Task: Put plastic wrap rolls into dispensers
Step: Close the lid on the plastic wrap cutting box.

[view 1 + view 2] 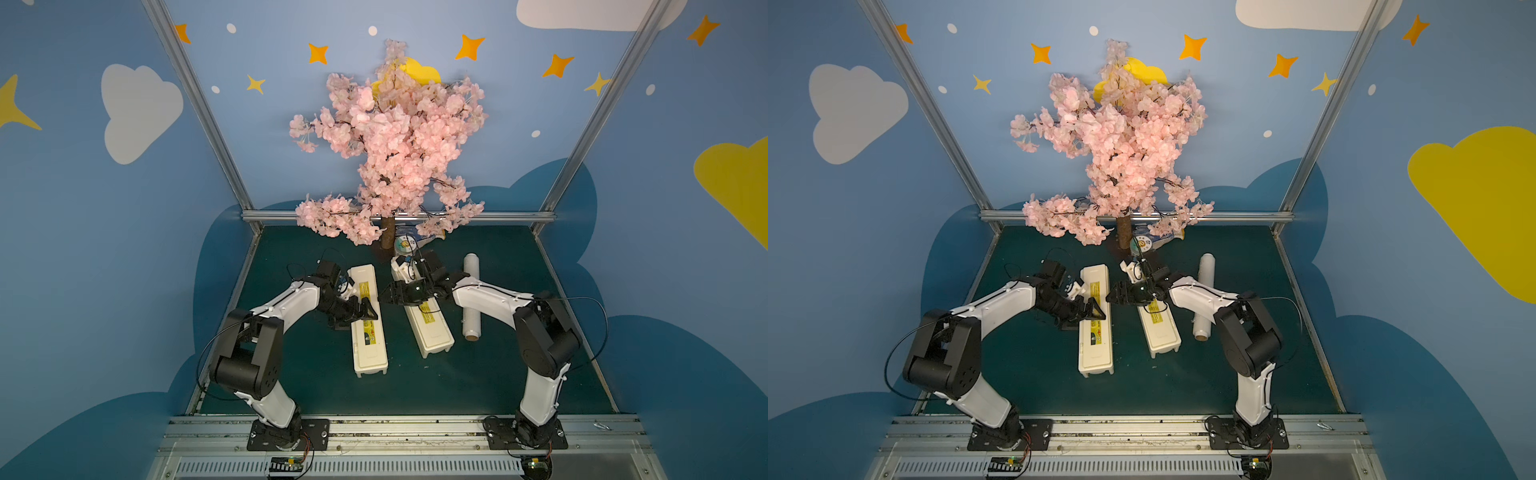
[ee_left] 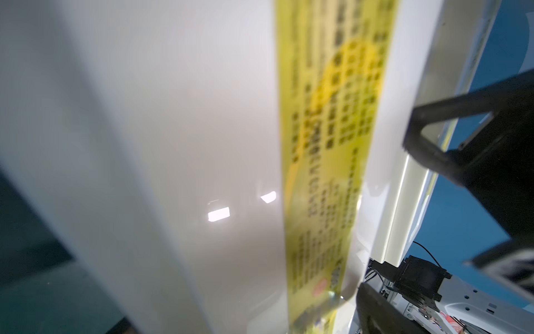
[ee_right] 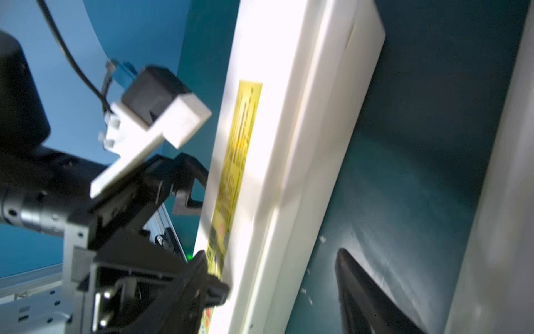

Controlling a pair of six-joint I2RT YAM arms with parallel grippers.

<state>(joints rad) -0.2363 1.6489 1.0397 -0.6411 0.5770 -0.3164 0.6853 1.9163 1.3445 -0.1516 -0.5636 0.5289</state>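
Two cream dispensers lie lengthwise on the green mat with their lids down: the left dispenser (image 1: 369, 332) (image 1: 1096, 336) and the right dispenser (image 1: 430, 332) (image 1: 1160, 332). One plastic wrap roll (image 1: 471, 295) (image 1: 1204, 299) lies to the right of them, untouched. My left gripper (image 1: 361, 313) (image 1: 1090, 313) hovers open over the left dispenser's yellow label (image 2: 332, 144), which fills the left wrist view. My right gripper (image 1: 388, 297) (image 1: 1113, 297) (image 3: 271, 254) is open, its fingers straddling the left dispenser's right edge (image 3: 289, 144) without pinching it.
A pink blossom tree (image 1: 388, 232) stands at the back middle, with a green-and-white can (image 1: 404, 245) and a packet (image 1: 430, 237) at its foot. Metal frame posts and blue walls close in the mat. The right arm crosses over the right dispenser's far half.
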